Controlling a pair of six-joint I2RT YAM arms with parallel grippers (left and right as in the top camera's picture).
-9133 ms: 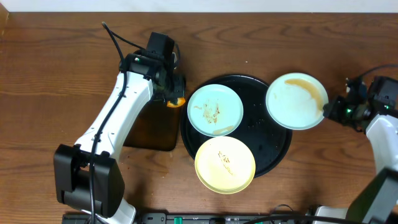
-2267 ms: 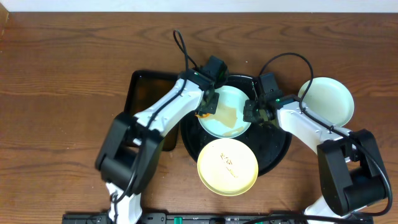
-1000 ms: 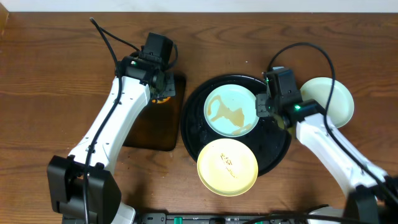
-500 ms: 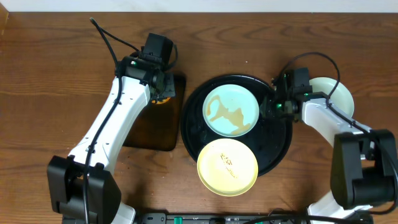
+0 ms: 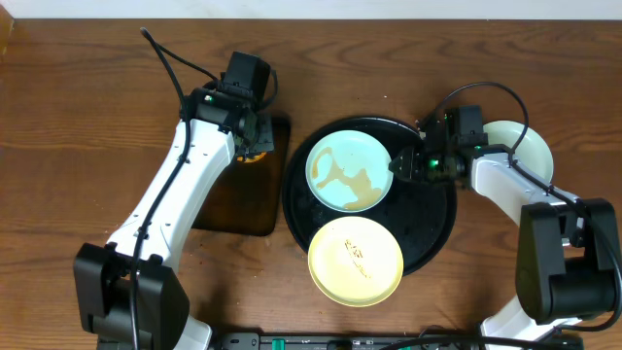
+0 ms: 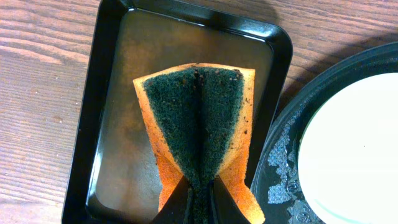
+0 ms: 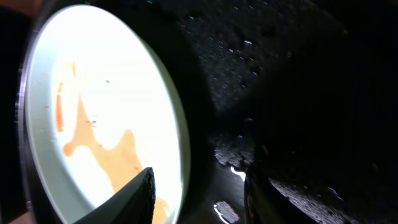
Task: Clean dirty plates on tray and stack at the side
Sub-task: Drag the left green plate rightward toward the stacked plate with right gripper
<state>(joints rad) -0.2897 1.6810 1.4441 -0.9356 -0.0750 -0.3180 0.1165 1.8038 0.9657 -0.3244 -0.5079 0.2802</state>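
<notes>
The light blue plate (image 5: 348,175), smeared with brown liquid, lies on the black round tray (image 5: 431,222). The pale yellow plate (image 5: 355,260) with brown specks sits on the tray's front rim. The white plate (image 5: 525,156) lies on the table right of the tray. My right gripper (image 5: 401,166) is open at the blue plate's right edge; in the right wrist view its fingers (image 7: 199,199) straddle the plate's rim (image 7: 106,106). My left gripper (image 5: 255,146) is shut on a folded orange and dark green sponge (image 6: 196,118) over the brown tray.
A dark brown rectangular tray (image 5: 233,204) holding brownish water (image 6: 124,93) lies left of the round tray (image 6: 280,174). The wooden table's far edge runs along the top of the overhead view.
My right gripper moved left to the blue plate's edge, and the blue plate shifted slightly left on the tray. The left arm held still with the sponge.
</notes>
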